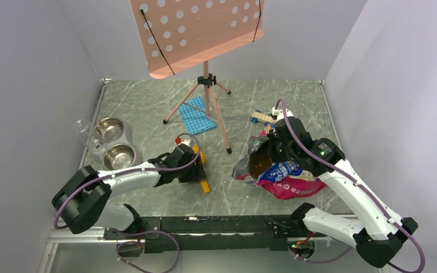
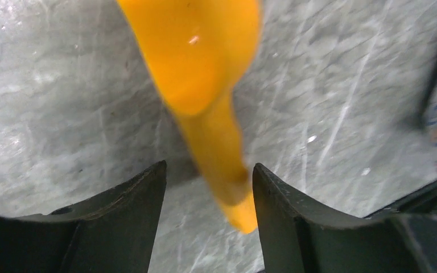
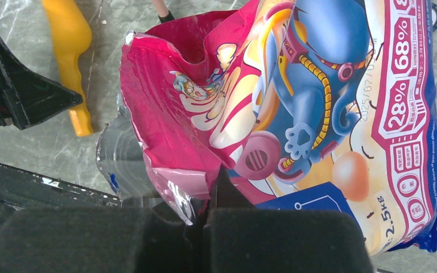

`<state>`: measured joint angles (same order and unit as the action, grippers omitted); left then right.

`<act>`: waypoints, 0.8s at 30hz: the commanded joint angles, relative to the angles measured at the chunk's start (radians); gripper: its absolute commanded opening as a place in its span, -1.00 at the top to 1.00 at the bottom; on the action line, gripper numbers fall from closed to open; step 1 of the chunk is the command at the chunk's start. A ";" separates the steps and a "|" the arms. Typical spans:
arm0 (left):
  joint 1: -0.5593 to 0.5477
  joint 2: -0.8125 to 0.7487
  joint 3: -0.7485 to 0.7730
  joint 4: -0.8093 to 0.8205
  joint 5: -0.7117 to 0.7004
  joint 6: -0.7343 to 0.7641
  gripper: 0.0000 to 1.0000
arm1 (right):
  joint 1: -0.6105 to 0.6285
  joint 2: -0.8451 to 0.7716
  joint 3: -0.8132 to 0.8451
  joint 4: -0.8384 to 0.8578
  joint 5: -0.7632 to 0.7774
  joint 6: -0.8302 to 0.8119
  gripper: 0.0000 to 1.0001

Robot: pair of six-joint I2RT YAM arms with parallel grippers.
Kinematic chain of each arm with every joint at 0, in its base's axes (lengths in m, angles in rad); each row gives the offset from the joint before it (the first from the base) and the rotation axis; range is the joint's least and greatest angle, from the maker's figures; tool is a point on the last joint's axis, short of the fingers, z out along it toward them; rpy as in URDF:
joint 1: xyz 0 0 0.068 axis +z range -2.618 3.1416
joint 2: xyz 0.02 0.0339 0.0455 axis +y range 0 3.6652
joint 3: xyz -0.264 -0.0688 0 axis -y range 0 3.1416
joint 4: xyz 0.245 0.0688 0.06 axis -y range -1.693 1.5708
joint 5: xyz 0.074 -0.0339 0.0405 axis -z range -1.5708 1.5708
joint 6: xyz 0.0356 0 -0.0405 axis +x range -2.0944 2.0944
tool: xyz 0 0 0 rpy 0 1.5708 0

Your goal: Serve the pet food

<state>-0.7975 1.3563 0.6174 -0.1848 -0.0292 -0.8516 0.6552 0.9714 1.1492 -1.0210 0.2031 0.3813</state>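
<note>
The pet food (image 1: 257,162) shows as a dark brown mass inside the open mouth of the pink-and-blue foil bag (image 1: 287,177), which lies right of centre. My right gripper (image 1: 273,142) is shut on the bag's upper edge; in the right wrist view its pads (image 3: 202,215) pinch the pink foil of the bag (image 3: 318,85), and the kibble is hidden there. A yellow scoop (image 1: 203,181) lies on the table left of the bag. My left gripper (image 2: 209,179) is open, its jaws either side of the scoop's handle (image 2: 213,148).
Two steel bowls (image 1: 109,129) (image 1: 119,156) in a stand and a clear cup (image 1: 82,128) sit at the left. A pink music stand's tripod (image 1: 207,105) rises mid-table over a blue studded plate. A toy car (image 1: 262,117) lies behind the bag.
</note>
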 commanded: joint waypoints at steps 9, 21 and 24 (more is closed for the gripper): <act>0.032 0.055 -0.078 0.344 0.085 -0.013 0.13 | 0.001 -0.013 0.019 0.041 -0.059 0.017 1.00; -0.154 0.349 0.550 -0.589 -0.428 0.026 1.00 | 0.001 -0.007 0.031 0.043 -0.062 0.024 1.00; -0.158 0.396 0.620 -0.717 -0.492 0.007 1.00 | 0.001 -0.007 0.030 0.041 -0.061 0.022 1.00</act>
<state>-0.9501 1.7081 1.1519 -0.5945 -0.3359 -0.8391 0.6548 0.9741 1.1492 -1.0229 0.1974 0.3847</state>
